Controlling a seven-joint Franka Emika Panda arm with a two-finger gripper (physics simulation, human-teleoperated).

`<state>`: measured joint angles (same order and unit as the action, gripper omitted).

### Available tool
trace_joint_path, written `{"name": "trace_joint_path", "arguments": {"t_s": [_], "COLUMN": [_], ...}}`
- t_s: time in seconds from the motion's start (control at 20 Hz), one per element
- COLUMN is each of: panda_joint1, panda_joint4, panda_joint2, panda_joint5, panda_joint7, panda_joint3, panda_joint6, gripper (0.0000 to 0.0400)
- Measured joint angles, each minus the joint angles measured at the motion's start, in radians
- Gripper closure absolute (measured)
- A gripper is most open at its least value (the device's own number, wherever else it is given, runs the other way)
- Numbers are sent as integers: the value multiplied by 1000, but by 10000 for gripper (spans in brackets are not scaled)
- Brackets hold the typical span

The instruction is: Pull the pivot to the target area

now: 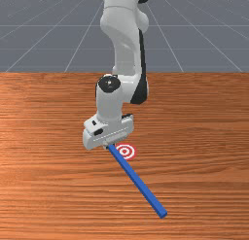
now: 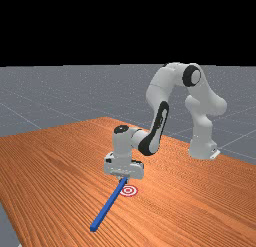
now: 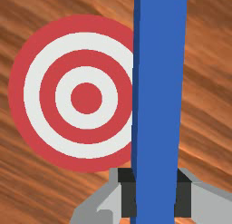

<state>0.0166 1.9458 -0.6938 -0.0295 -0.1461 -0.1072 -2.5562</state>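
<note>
In the front view my gripper point(image 1: 110, 145) holds one end of a long blue bar point(image 1: 137, 180), which slants away from the arm toward the front view's lower right. The red-and-white ringed target point(image 1: 125, 151) lies beside the held end, partly covered by the bar at its edge. Seen from afar, the gripper point(image 2: 124, 180) is at the bar's upper end, with the target point(image 2: 129, 191) close by. In the wrist view the gripper point(image 3: 156, 196) has a dark pad against each side of the blue bar point(image 3: 159, 91); the target's centre point(image 3: 86, 98) stays uncovered.
The wooden table point(image 1: 48, 185) spreads around the bar and target. The arm's forearm and wrist point(image 2: 145, 141) reach over the table from its base at the far view's right.
</note>
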Motion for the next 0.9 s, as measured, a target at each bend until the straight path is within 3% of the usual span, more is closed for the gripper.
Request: {"name": "trace_joint_path", "arguments": {"t_s": [0.15, 0.35, 0.4, 0.45, 0.55, 0.7, 0.8, 0.85, 0.9], "panda_joint1": [5, 51, 84, 74, 84, 39, 39, 1, -2], "panda_joint4": [67, 71, 72, 75, 77, 89, 103, 81, 80], "panda_joint2": [30, 31, 31, 38, 45, 58, 68, 67, 67], "panda_joint5": [-11, 38, 66, 58, 67, 25, 25, -12, -14], "panda_joint7": [-22, -58, -95, -83, -94, -40, -40, 8, 11], "panda_joint3": [-4, -47, -79, -69, -77, -31, -31, 8, 10], "panda_joint6": [-66, -69, -64, -62, -58, -79, -99, -48, -47], "gripper": [305, 305, 195, 118, 43, 10, 4, 2, 1]}}
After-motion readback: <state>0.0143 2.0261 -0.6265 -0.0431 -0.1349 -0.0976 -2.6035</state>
